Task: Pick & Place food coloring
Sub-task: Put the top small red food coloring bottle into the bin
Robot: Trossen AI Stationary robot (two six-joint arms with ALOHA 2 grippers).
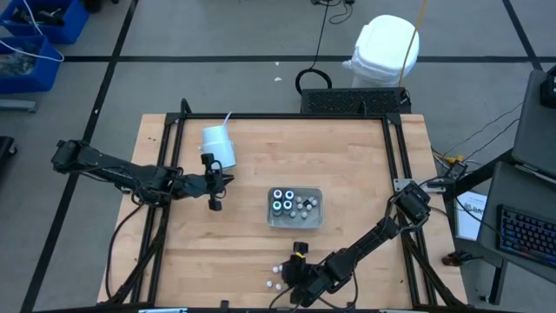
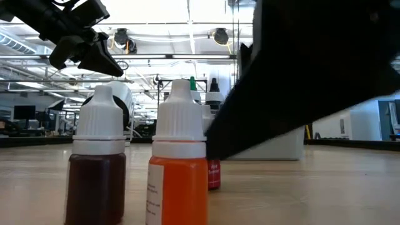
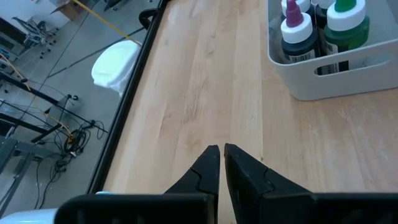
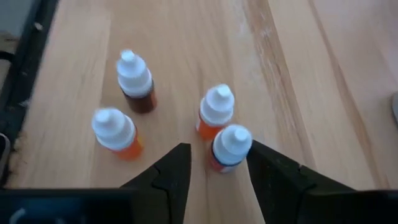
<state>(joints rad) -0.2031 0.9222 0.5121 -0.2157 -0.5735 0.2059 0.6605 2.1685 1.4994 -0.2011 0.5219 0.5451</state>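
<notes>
Several small white-capped food coloring bottles stand upright on the wood near the table's front edge: a brown one (image 4: pixel 135 81), two orange ones (image 4: pixel 115 132) (image 4: pixel 216 112) and a red one (image 4: pixel 230 148). My right gripper (image 4: pixel 217 149) (image 1: pixel 297 275) slants down over them, open, its fingers on either side of the red bottle. More food coloring bottles (image 1: pixel 282 201) (image 3: pixel 297 34) stand in the light grey tray (image 1: pixel 295 223). My left gripper (image 1: pixel 215 200) (image 3: pixel 221 149) hovers shut left of the tray, holding nothing. My right gripper has the red bottle's cap (image 4: pixel 235 140) between its open fingers, coming slanting down from the table's right side. One finger (image 4: pixel 264 165) stands close against the cap; I cannot tell whether it touches. The bottle stands upright on the table.
A white cup with a straw (image 1: pixel 219 145) lies at the far left of the table. The black frame rails (image 1: pixel 174 156) run along the table's edges. In the low view the brown bottle (image 2: pixel 97 162) and an orange one (image 2: pixel 179 169) stand nearest the front edge.
</notes>
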